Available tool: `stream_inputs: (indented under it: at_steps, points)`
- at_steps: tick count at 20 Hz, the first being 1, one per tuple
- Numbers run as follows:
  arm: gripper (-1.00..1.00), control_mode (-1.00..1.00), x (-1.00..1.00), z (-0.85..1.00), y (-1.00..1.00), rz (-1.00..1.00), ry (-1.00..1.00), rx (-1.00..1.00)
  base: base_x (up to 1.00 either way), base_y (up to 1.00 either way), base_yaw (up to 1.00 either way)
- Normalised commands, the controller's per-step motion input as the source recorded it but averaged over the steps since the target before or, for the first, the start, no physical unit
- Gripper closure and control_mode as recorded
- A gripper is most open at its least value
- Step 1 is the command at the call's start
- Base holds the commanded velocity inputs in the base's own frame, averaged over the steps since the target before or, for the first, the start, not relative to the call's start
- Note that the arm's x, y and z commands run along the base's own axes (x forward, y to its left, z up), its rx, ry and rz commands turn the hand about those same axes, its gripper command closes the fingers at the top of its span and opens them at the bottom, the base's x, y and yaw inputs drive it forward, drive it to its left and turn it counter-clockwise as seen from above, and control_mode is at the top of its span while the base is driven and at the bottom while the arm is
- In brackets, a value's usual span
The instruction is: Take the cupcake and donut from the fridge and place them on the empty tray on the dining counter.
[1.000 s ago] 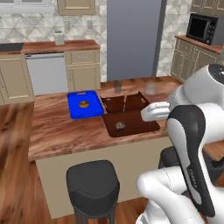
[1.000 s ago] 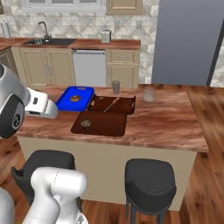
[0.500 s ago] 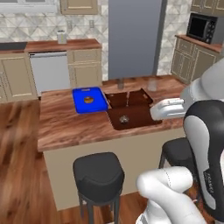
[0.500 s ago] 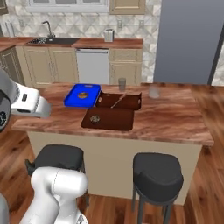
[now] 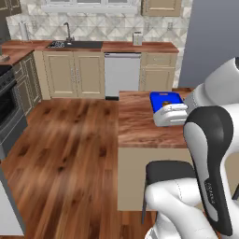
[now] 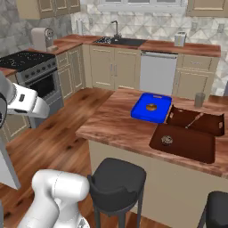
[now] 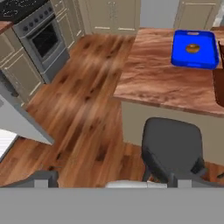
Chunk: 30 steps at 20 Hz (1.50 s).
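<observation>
- Both base views have swung left since a second ago: base turning from bench (image 6: 116, 129).
- Dark tray (image 6: 185, 142) carries one small round item; identity unclear.
- Gripper released, empty; likely heading off for another fridge item.

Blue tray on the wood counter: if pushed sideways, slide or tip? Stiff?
The blue tray lies flat with a low rim on the dining counter, so it probably slides, not tips. Its straight edges suggest it's rigid. The brown ring pastry sits loose on it and may shift.
</observation>
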Motion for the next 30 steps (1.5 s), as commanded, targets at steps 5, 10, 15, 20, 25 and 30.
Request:
stream_inputs:
  at_steps: [5,10,15,20,25,30]
  points:
    - [-1.0,1.0,0.0,0.0,0.0,0.0,0.0,0.0,0.0,0.08,1.0]
    - [-1.0,1.0,0.0,0.0,0.0,0.0,0.0,0.0,0.0,0.03,1.0]
    - [-1.0,1.0,0.0,0.0,0.0,0.0,0.0,0.0,0.86,0.0,0.81]
    - [-1.0,1.0,0.0,0.0,0.0,0.0,0.0,0.0,1.0,-0.13,0.43]
    - [-1.0,1.0,0.0,0.0,0.0,0.0,0.0,0.0,1.0,0.29,0.11]
    - [-1.0,1.0,0.0,0.0,0.0,0.0,0.0,0.0,1.0,-0.07,0.15]
